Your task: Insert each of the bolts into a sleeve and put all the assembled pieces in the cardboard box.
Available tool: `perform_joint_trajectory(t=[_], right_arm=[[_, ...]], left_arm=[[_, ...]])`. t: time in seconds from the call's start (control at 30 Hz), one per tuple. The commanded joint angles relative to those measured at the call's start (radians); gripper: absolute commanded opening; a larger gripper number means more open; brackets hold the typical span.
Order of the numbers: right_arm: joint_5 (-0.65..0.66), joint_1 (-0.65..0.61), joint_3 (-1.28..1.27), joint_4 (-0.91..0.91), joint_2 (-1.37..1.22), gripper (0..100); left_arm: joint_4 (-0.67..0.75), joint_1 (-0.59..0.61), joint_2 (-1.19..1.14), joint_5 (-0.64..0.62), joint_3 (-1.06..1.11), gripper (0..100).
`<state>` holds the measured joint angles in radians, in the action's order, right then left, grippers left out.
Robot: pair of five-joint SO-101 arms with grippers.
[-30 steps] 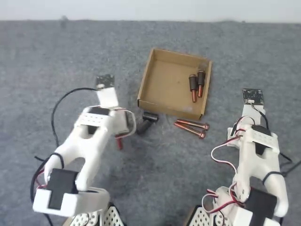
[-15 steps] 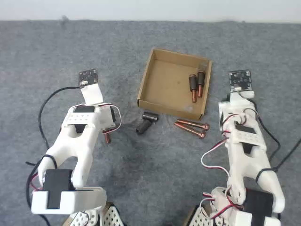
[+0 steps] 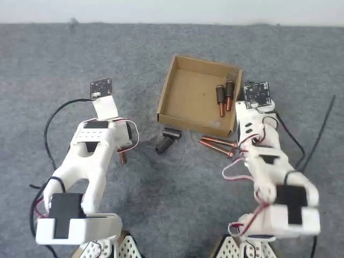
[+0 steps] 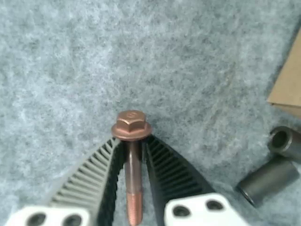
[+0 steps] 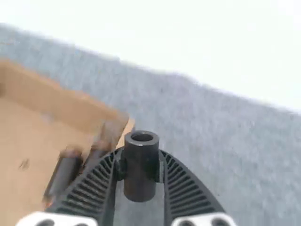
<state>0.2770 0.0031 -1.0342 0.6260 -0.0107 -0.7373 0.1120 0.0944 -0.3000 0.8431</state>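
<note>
My left gripper [image 4: 132,141] is shut on a copper bolt [image 4: 133,162], its hex head just past the fingertips. In the high view this bolt [image 3: 123,157] hangs below the left arm, left of two loose dark sleeves [image 3: 172,133] [image 3: 163,144]. The same sleeves [image 4: 285,140] [image 4: 265,180] lie on the carpet beside the gripper. My right gripper [image 5: 140,157] is shut on a dark sleeve [image 5: 140,167], bore facing outward, at the far right corner of the cardboard box [image 3: 167,91]. Two assembled pieces [image 3: 220,98] [image 3: 229,94] lie inside it. Two loose bolts [image 3: 218,142] [image 3: 217,149] lie in front of the box.
Grey carpet covers the table. The right arm [image 3: 263,156] stands close to the box's right wall [image 5: 61,101] and right beside the loose bolts. Cables trail from both arms. A pale wall edge runs along the far side.
The right arm has swung left and forward toward the box corner with its sleeve. The left arm drew back left with the bolt a second ago and has kept still since.
</note>
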Motion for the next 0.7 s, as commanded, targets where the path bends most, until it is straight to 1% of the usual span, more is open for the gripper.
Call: perform_joint_trajectory(t=[0.0, 0.07, 0.13, 0.17, 0.33, 0.4, 0.53, 0.67], right_arm=[[0.006, -0.008, 0.138, 0.259, -0.13, 0.9], [0.005, -0.016, 0.169, 0.329, -0.177, 0.9], [-0.031, -0.035, 0.187, 0.367, -0.214, 0.9], [-0.072, -0.05, 0.192, 0.374, -0.223, 0.9], [-0.361, -0.117, 0.201, 0.369, -0.229, 0.7], [-0.425, -0.148, 0.198, 0.369, -0.236, 0.7], [-0.44, -0.185, 0.167, 0.369, -0.231, 0.7], [-0.44, -0.251, 0.098, 0.377, -0.229, 0.7]], left_arm=[[0.038, 0.003, 0.031, 0.009, -0.016, 1], [0.06, 0.003, 0.032, 0.009, -0.005, 1], [0.078, 0.003, 0.032, 0.009, 0.001, 1], [0.084, 0.003, 0.032, 0.009, 0.004, 1], [0.084, 0.003, 0.032, 0.009, 0.004, 1], [0.084, 0.003, 0.032, 0.009, 0.002, 1], [0.084, 0.003, 0.032, 0.009, 0.001, 1], [0.084, 0.003, 0.032, 0.009, -0.001, 1]])
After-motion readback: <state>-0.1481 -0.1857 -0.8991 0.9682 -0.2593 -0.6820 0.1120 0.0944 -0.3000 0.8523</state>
